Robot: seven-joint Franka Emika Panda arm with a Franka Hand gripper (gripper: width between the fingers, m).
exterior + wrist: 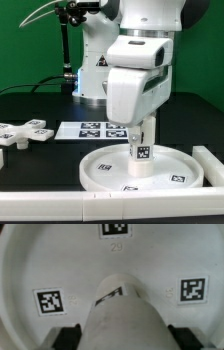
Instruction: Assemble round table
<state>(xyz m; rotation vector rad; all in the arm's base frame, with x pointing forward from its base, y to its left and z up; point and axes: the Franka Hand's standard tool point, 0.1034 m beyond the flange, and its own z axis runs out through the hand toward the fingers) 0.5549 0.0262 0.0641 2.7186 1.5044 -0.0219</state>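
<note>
Backdrop: a green wall is seen behind a black table (35,105), on which all the parts are laid out.
Arm: a white arm (140,40) is bent down over the table in the exterior view, its wrist pointed straight at the disc.
Gripper: the gripper (141,134) is held above the middle of the disc.
Fingers: the dark fingers (68,336) are seen pressed against both sides of the leg in the wrist view, so they are clamped narrowly around it.
Leg: the short white leg (140,155) is held upright below the gripper, with a square tag on its side. Its lower end is placed at the centre of the disc. Whether it is fully seated there cannot be told.
Disc: the large rimmed round disc (175,165) lies flat on the table near the front edge. Square tags (50,301) are spread over its inner face around the leg.
Foot piece: the cross-shaped foot piece (25,133) lies flat at the exterior view's left, well apart from the disc.
Marker board: the marker board (92,128) lies flat just behind the disc, between it and the arm's base.
Bar: a long white bar (212,165) lies just beside the disc at the exterior view's right.
</note>
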